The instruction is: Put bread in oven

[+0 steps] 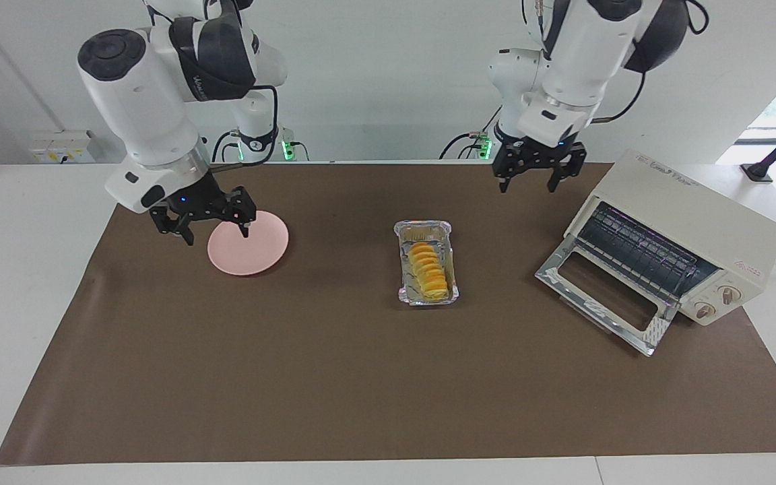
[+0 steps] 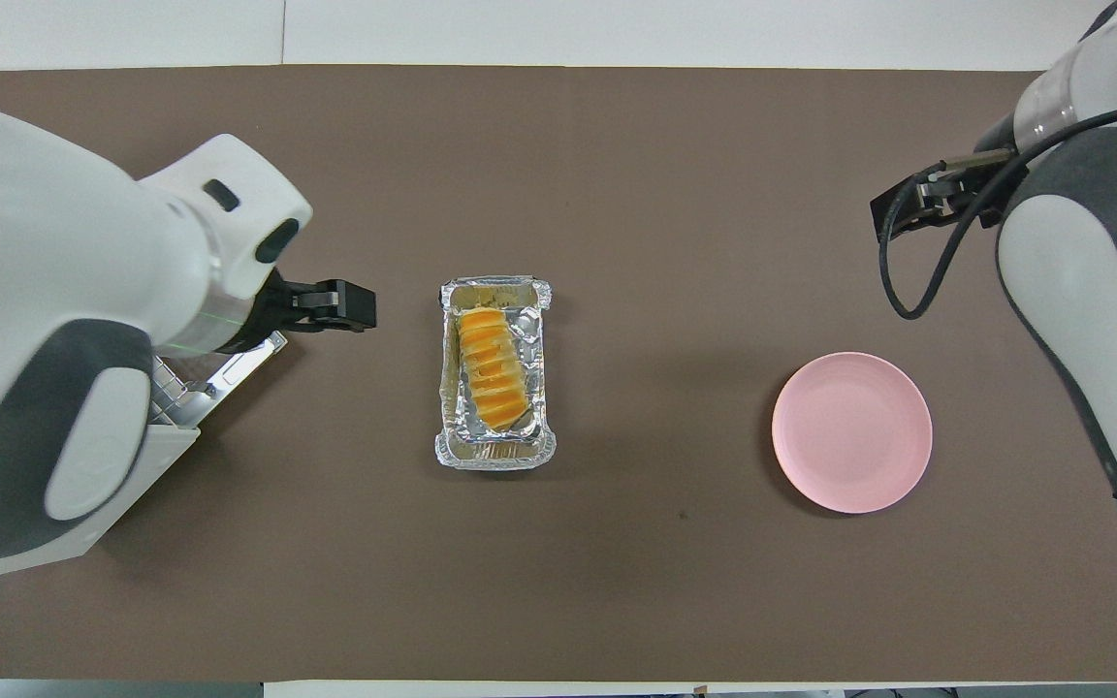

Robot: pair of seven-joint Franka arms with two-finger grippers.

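The bread (image 1: 426, 271) (image 2: 493, 373), a yellow-orange ridged loaf, lies in a crinkled silver foil tray (image 1: 423, 227) (image 2: 495, 456) at the middle of the table. The cream-white oven (image 1: 698, 215) stands at the left arm's end, its glass door (image 1: 603, 296) (image 2: 229, 373) dropped open and its wire rack showing. My left gripper (image 1: 527, 188) (image 2: 340, 305) is open and empty in the air, between the tray and the oven. My right gripper (image 1: 218, 237) (image 2: 908, 208) is open and empty, in the air beyond a pink plate.
The round pink plate (image 1: 253, 249) (image 2: 851, 431) lies bare toward the right arm's end. A brown mat (image 1: 361, 377) covers the table. In the overhead view the left arm hides most of the oven.
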